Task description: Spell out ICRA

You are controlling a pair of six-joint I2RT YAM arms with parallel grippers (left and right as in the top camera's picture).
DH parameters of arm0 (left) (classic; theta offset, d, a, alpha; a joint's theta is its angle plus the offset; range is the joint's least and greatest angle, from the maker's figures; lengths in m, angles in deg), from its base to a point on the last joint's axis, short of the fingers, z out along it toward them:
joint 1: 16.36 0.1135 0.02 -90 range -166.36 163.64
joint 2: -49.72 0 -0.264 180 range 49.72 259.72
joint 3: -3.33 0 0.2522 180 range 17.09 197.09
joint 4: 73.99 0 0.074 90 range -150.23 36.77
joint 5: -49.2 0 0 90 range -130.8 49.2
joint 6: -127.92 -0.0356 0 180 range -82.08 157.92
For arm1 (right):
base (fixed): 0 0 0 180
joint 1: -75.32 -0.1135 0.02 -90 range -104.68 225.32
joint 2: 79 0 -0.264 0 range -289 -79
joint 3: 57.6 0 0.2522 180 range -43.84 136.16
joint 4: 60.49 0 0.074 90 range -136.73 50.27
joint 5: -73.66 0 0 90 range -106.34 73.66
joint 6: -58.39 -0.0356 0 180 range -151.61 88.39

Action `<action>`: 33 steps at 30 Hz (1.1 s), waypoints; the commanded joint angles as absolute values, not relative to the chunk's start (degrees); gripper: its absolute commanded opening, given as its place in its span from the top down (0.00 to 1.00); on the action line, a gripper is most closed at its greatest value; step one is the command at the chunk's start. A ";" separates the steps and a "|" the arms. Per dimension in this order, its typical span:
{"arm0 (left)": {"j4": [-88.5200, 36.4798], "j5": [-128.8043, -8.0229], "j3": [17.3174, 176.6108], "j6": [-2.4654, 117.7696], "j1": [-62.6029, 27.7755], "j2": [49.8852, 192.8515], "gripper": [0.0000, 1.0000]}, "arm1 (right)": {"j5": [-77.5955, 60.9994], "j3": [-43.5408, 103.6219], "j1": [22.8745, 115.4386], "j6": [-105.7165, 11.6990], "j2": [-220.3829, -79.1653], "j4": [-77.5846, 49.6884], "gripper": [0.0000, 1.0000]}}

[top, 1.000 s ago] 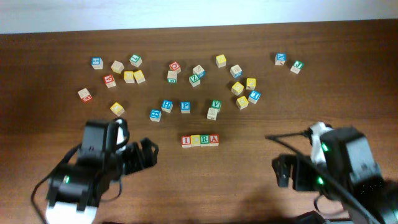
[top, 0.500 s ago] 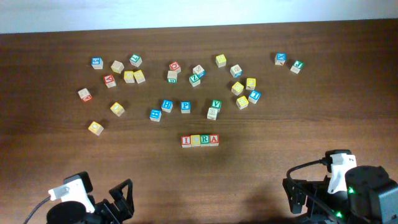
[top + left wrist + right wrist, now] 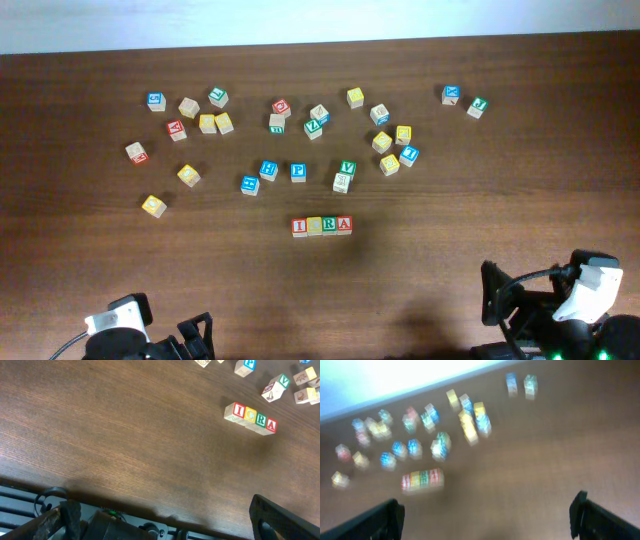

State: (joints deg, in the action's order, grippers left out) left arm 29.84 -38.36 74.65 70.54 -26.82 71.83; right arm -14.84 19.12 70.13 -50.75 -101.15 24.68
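Observation:
A row of letter blocks reading I, C, R, A (image 3: 321, 225) lies side by side at the middle of the table; it also shows in the left wrist view (image 3: 250, 418) and, blurred, in the right wrist view (image 3: 422, 480). My left gripper (image 3: 195, 335) is open and empty at the table's front left edge, far from the row. My right gripper (image 3: 500, 300) is open and empty at the front right edge. In the wrist views the fingers of the left gripper (image 3: 165, 522) and the right gripper (image 3: 487, 515) stand wide apart with nothing between them.
Many loose letter blocks are scattered across the far half of the table, from a blue one (image 3: 154, 100) at far left to a green one (image 3: 478, 106) at far right. A yellow block (image 3: 153, 205) lies alone at left.
The left arm has pulled back to the table's front edge. The yellow block at left came into view as the left arm withdrew. The ICRA row has not moved.

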 commanded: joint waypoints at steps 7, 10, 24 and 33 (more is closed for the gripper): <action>29.94 -37.55 74.89 71.08 -26.69 71.61 0.01 | -9.95 -15.91 72.51 -42.53 -85.63 -11.01 0.01; 29.94 -37.55 74.89 71.08 -26.69 71.61 0.01 | -6.98 -26.10 72.51 -42.57 -80.28 -22.44 0.02; 29.94 -37.55 74.89 71.08 -26.69 71.61 0.01 | -7.98 -43.04 72.40 -42.77 -79.19 -51.27 0.02; 29.94 -37.55 74.89 71.08 -26.69 71.61 0.01 | -12.55 -43.52 72.40 -42.53 -79.19 -42.42 0.02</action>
